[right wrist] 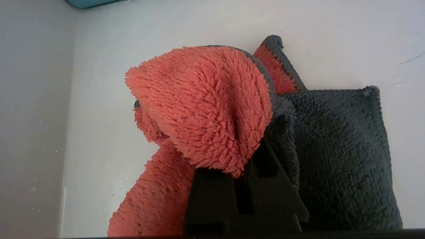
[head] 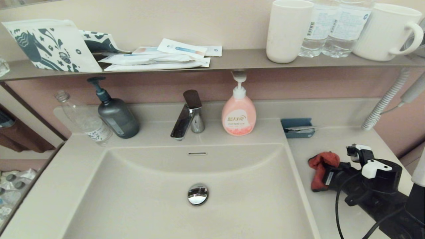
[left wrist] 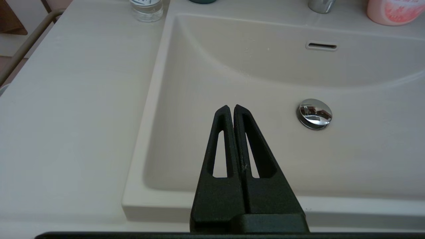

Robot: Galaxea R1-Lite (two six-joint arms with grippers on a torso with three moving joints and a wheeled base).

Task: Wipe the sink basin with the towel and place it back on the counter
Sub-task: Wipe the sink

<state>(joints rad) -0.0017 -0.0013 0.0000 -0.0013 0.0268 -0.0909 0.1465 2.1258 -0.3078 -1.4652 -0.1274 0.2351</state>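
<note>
The red-orange towel (head: 320, 166) lies bunched on the beige counter (head: 335, 142) just right of the sink basin (head: 149, 192). My right gripper (head: 327, 176) is low over it and shut on a raised fold. In the right wrist view the towel (right wrist: 206, 106) bulges orange over the right gripper (right wrist: 244, 156), hiding the fingertips, and its dark grey reverse lies flat on the counter (right wrist: 166, 30). The basin holds nothing but its chrome drain plug (head: 197, 194). My left gripper (left wrist: 231, 108) hangs shut and bare over the near side of the basin (left wrist: 265, 76), short of the drain plug (left wrist: 314, 113).
Behind the basin stand a chrome faucet (head: 187, 116), a pink soap bottle (head: 238, 114), a dark pump bottle (head: 116, 114) and a clear plastic bottle (head: 84, 119). A blue tray (head: 297, 127) sits behind the towel. A coiled hose (head: 382, 103) hangs at the right.
</note>
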